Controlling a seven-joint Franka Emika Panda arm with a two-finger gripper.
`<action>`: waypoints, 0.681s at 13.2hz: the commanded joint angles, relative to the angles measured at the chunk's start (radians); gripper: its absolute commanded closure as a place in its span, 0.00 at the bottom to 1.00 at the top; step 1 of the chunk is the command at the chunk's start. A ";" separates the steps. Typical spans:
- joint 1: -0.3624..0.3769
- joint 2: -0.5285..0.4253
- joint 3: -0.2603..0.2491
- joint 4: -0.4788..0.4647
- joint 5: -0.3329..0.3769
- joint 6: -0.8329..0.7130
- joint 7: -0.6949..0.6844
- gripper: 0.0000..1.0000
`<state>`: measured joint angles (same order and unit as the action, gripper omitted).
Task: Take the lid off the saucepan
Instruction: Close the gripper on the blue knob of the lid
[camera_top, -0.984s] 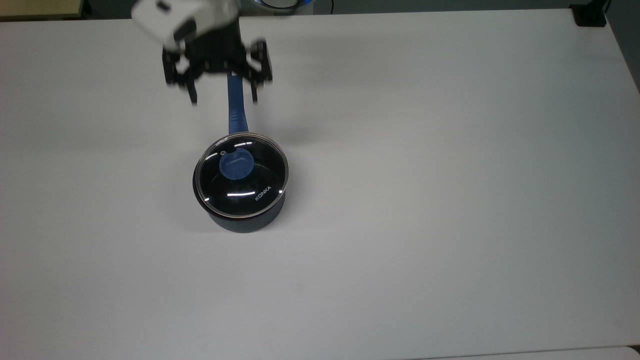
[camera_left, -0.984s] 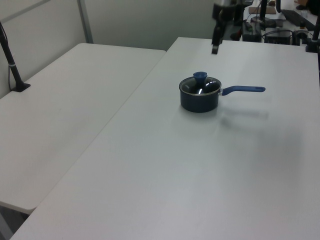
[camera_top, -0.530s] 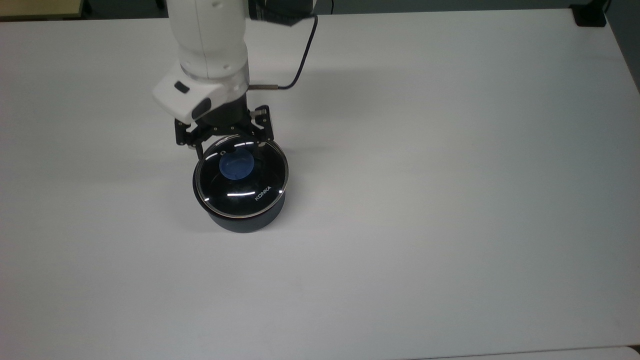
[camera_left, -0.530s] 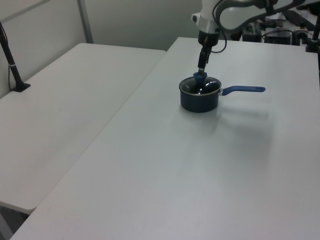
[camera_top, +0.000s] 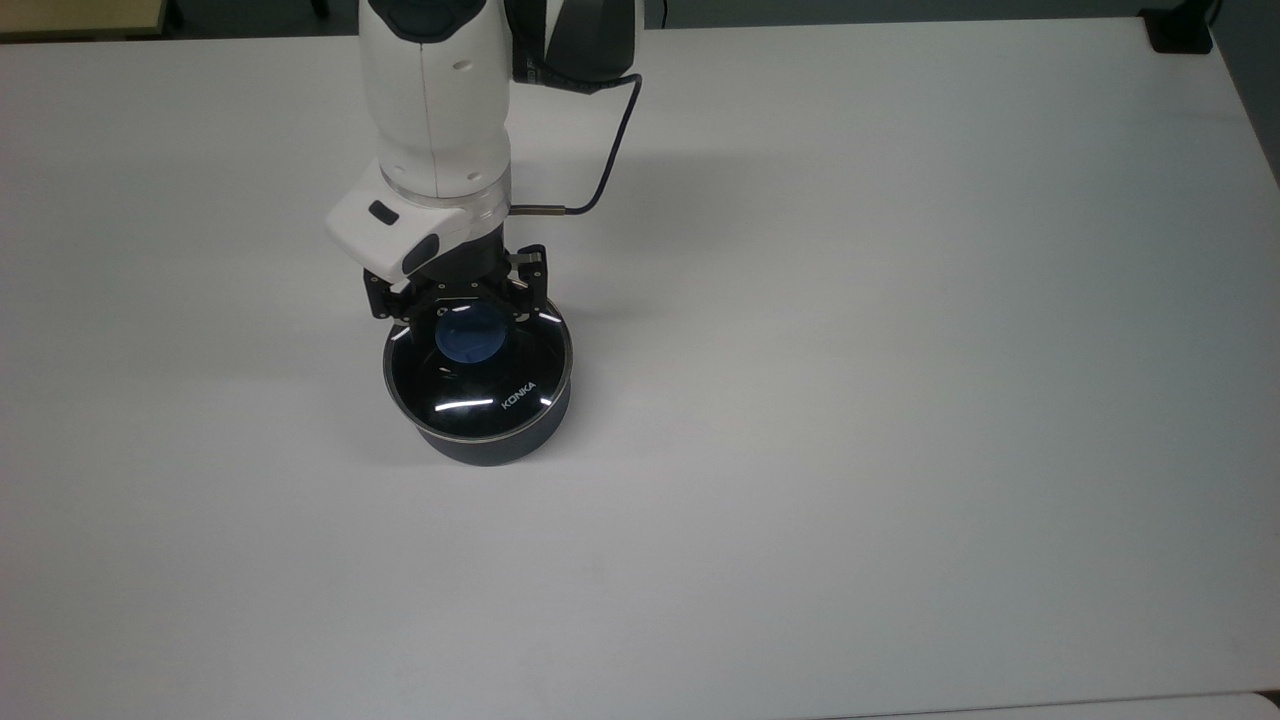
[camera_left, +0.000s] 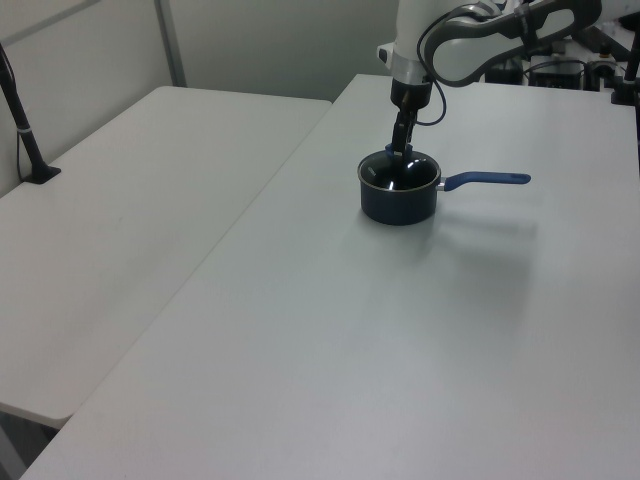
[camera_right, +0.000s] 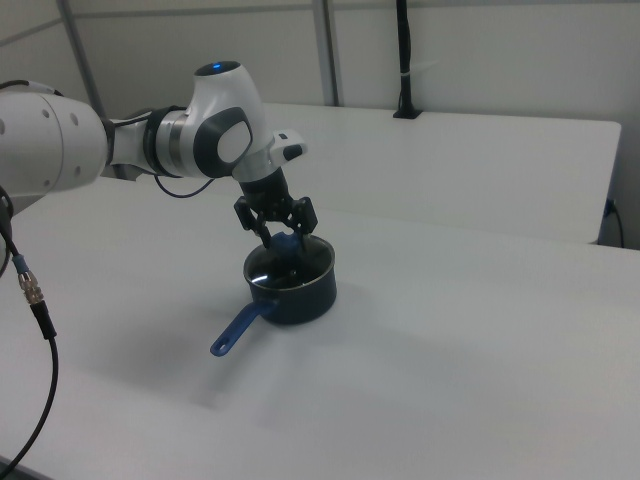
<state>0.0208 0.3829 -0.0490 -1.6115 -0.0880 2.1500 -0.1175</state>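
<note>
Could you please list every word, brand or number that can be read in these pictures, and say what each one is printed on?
"KONKA": small white lettering on the round clear glass lid with the blue knob, near its rim toward the bottom of the top view; the lid sits on the dark navy saucepan.
I can read no other text or numbers.

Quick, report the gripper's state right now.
Gripper: open, fingers straddling the blue knob of the lid; not yet clamped on it.
</note>
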 joint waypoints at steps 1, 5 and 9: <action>0.011 -0.006 0.005 -0.007 -0.015 0.019 0.042 0.15; 0.011 -0.018 0.015 -0.007 -0.015 0.008 0.044 0.45; 0.007 -0.093 0.046 -0.008 -0.015 -0.086 0.039 0.47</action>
<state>0.0280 0.3738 -0.0343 -1.6060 -0.0901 2.1498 -0.0970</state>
